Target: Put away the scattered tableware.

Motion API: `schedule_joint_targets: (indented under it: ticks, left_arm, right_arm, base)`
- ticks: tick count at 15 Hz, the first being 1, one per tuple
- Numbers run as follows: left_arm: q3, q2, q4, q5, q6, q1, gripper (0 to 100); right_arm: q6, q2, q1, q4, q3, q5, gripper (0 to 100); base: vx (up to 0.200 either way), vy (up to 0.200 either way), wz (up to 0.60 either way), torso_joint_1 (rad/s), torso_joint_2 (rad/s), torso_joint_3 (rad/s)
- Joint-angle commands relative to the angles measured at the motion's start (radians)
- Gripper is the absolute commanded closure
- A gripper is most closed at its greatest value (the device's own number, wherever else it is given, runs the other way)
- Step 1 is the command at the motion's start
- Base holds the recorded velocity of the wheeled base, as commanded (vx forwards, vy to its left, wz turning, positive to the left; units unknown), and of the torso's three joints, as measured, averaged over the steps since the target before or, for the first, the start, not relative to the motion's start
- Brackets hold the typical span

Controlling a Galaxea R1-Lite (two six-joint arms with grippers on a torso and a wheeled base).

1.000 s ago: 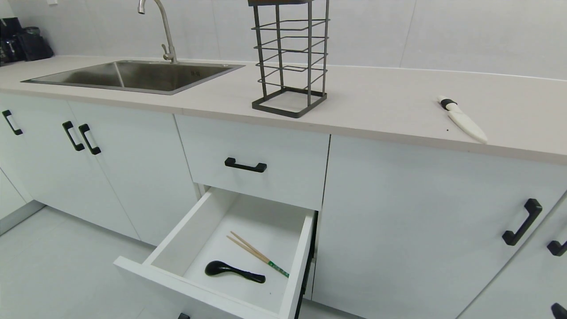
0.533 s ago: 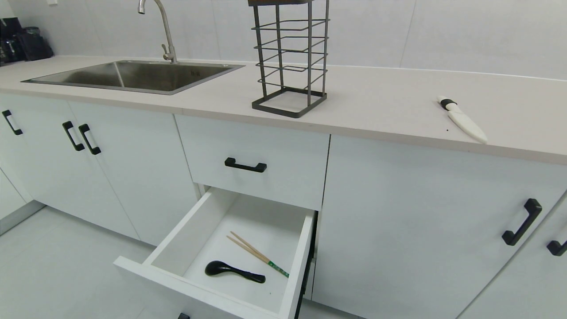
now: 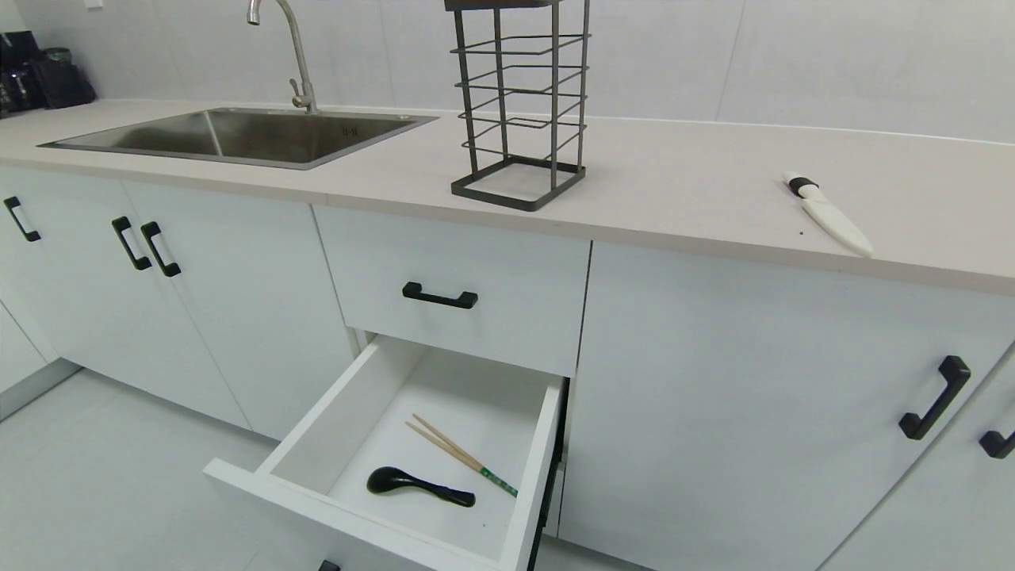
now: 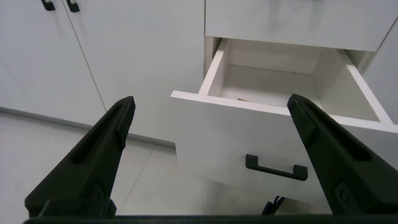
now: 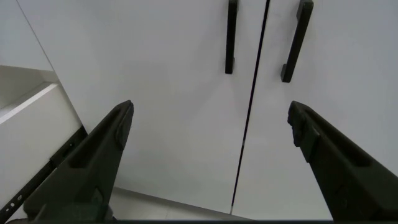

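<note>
Tableware lies in two places. A pair of wooden chopsticks (image 3: 458, 455) with green tips rests slantwise on the floor of the open drawer (image 3: 331, 414). A black spoon (image 3: 419, 487) lies beside them, nearer the drawer's front, with its handle end close to the green tips but apart from them. A white knife (image 3: 829, 216) with a black band lies flat on the desk (image 3: 682, 190), far to the right and near the front edge.

The open drawer is the lower one, pulled out beneath a closed drawer with a black handle (image 3: 439, 297). On the desk above stands a tall dark wire rack (image 3: 519, 103), well apart from the knife. A steel sink (image 3: 238, 135) with a curved tap (image 3: 292, 47) is set in to the left.

The left tool (image 4: 211, 102) has its fingers (image 4: 106, 149) spread wide and holds nothing. It faces the drawer's white front panel (image 4: 236, 134), above the black pull (image 4: 275, 167) mounted there, and some way off from it. The right tool (image 5: 211, 111) is also spread wide and bare. It faces a pair of white cabinet doors (image 5: 155, 93) with two upright black handles (image 5: 231, 37) on either side of the seam, and a corner of the open drawer shows at one edge.
</note>
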Motion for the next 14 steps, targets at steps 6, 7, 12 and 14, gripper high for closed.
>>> schedule_joint_targets:
  ticks: [6,7,12,14]
  left_arm:
    - [-0.034,0.003,-0.204,-0.050,0.032,0.000,0]
    - [-0.127,0.040,-0.109,-0.091,0.000,-0.011,0]
    - [-0.311,0.408,0.144,-0.140,-0.102,-0.136,0]
    - [-0.296,0.512,0.146,-0.163,-0.151,-0.187,0]
  right_arm:
    - [0.000,0.004,0.001,-0.001,0.000,-0.001,0]
    - [0.000,0.004,0.001,-0.001,0.000,-0.001,0]
    - [0.000,0.004,0.001,-0.001,0.000,-0.001,0]
    - [0.000,0.004,0.001,-0.001,0.000,-0.001,0]
  base:
    - [0.000,0.000,0.00,0.000,0.00,0.000]
    - [0.000,0.000,0.00,0.000,0.00,0.000]
    - [0.000,0.000,0.00,0.000,0.00,0.000]
    - [0.000,0.000,0.00,0.000,0.00,0.000]
